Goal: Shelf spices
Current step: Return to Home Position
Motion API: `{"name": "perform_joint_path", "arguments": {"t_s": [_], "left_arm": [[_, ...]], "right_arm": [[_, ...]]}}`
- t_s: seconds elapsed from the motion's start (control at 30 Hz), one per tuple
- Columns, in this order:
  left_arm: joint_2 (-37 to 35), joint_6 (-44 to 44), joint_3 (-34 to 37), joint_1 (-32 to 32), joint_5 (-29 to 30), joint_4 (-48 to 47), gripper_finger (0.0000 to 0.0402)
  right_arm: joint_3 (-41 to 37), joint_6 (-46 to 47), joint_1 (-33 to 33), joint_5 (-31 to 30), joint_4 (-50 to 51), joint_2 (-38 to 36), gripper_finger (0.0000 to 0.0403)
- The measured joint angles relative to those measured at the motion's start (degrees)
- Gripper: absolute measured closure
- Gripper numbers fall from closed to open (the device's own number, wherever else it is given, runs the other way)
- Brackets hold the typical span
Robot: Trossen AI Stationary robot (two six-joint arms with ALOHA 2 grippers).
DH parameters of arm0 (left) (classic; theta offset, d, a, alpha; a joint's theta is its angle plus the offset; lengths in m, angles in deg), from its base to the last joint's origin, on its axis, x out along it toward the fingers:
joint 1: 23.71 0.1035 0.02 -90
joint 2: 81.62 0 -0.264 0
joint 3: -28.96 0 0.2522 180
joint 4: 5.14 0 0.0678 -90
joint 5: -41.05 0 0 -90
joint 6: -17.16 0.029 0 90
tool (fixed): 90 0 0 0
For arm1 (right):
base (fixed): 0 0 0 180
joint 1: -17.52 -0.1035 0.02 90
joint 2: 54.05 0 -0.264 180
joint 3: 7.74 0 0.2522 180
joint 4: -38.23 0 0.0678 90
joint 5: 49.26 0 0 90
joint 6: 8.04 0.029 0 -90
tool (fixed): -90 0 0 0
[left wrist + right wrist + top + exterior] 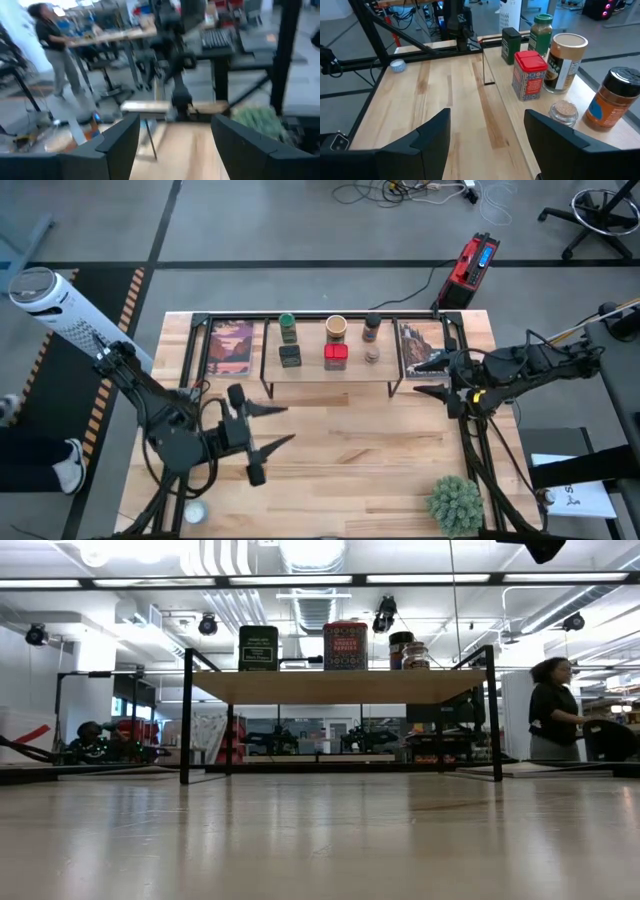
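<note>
Six spices (336,356) are parked on the shelf (310,376) at 12 o'clock; left fingers (288,424) and right fingers (414,378) are part open, empty.

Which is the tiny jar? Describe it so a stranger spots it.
Look at the low wooden shelf at the table's back edge. Of six containers in two rows, the tiny jar ends the nearer row on the right arm's side, beside the red tin. It is the shortest, squat and clear.

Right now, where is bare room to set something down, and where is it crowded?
Bare: the light-wood tabletop between the low wooden shelf, left gripper, right gripper and green spiky plant. Crowded: the shelf, holding six spice containers in two rows.
</note>
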Motion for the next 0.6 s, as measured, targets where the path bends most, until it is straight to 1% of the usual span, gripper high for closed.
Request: {"name": "perform_joint_path", "arguments": {"t_s": [0.07,0.17,0.3,0.37,0.5,0.57,0.6], "left_arm": [[0.2,4.2,0.0,1.2,0.1,5.6,0.0165],[0.1,8.3,0.0,3.0,0.2,8.0,0.0165],[0.0,8.1,0.0,3.8,-0.3,7.7,0.0170],[-0.4,7.4,0.0,3.8,-1.9,10.6,0.0171],[-0.5,2.8,0.0,3.8,-1.9,18.6,0.0172],[-0.4,3.5,0.0,4.3,-2.6,18.8,0.0172],[-0.4,3.9,0.0,4.4,-4.1,17.7,0.0171]], "right_arm": [[0.0,0.0,0.0,0.0,0.0,0.0,0.0173],[0.0,0.0,0.0,0.0,0.0,0.0,0.0177],[0.0,0.0,0.0,0.0,0.0,0.0,0.0184],[0.0,0.0,0.0,0.0,0.0,0.0,0.0187],[0.0,0.0,0.0,0.0,0.0,0.0,0.0190],[0.0,0.0,0.0,0.0,0.0,0.0,0.0188],[0.0,0.0,0.0,0.0,0.0,0.0,0.0186]]}}
